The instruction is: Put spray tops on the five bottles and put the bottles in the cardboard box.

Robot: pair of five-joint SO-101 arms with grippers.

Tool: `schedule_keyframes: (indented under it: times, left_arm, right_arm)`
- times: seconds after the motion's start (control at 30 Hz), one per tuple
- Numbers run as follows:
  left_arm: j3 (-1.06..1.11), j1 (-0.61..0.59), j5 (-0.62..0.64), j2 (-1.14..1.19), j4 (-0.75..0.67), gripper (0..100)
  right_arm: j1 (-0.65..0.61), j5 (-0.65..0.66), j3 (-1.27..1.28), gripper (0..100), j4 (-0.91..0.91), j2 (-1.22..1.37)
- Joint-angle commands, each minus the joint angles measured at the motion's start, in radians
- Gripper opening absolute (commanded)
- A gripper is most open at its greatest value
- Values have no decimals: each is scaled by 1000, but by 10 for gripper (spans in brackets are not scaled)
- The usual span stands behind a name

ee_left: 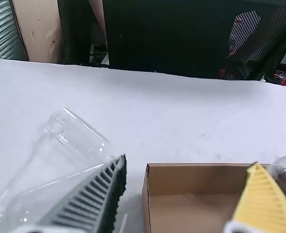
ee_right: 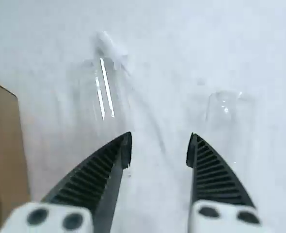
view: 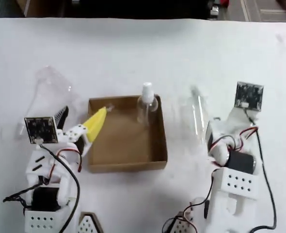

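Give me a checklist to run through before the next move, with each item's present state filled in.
1. Left gripper open and empty: ok.
2. Right gripper open and empty: ok.
3. Left gripper clear of the cardboard box: not ok; its fingers straddle the box's left wall.
4. Bottle in the box upright with its spray top on: ok.
5. All five bottles boxed: not ok; one is inside, and a clear bottle left of the box lies outside.
6. Bottle lying right of the box capped: cannot tell.
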Motion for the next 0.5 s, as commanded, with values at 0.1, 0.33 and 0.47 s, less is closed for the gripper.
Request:
schedule_keyframes:
  times: [0.1, 0.33, 0.47]
  left_arm:
    - [-14, 5, -15, -10, -23, 354]
    - [-8, 15, -54, -7, -23, 353]
    - [-14, 7, -54, -7, -25, 353]
  right_arm:
    - [21, -5, 152, 159, -168, -18]
    - [22, 2, 161, 159, -174, -18]
    - [22, 2, 163, 159, -174, -18]
